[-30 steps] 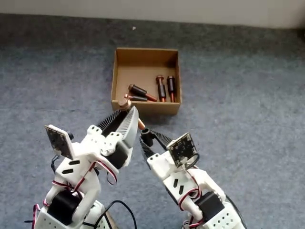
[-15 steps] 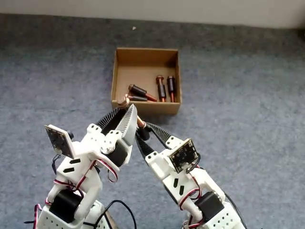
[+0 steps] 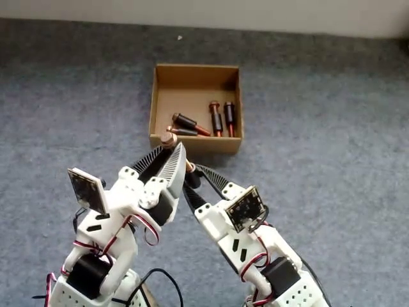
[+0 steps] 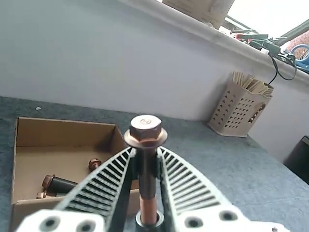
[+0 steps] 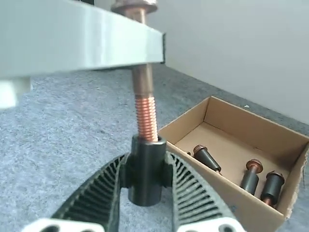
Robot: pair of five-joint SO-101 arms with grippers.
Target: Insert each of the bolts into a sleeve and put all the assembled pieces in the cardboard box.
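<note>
My left gripper (image 4: 146, 166) is shut on a copper bolt (image 4: 146, 159), head up, just in front of the cardboard box (image 3: 161, 96). My right gripper (image 5: 145, 176) is shut on a black sleeve (image 5: 145, 169) held directly under it. The bolt's threaded tip (image 5: 146, 118) sits inside the sleeve's mouth. In the high view the bolt head (image 3: 169, 139) shows at the box's near wall, with the sleeve (image 3: 192, 180) below between the two arms. Several assembled bolt-and-sleeve pieces (image 3: 217, 118) lie in the box.
Grey carpet (image 3: 332, 128) surrounds the box on all sides. A pale perforated holder (image 4: 239, 106) stands against the wall, far off to the side. Both arm bodies crowd the near middle of the table.
The right gripper brought the sleeve up under the left gripper's bolt, and the bolt tip has entered the sleeve. The left gripper hardly moved.
</note>
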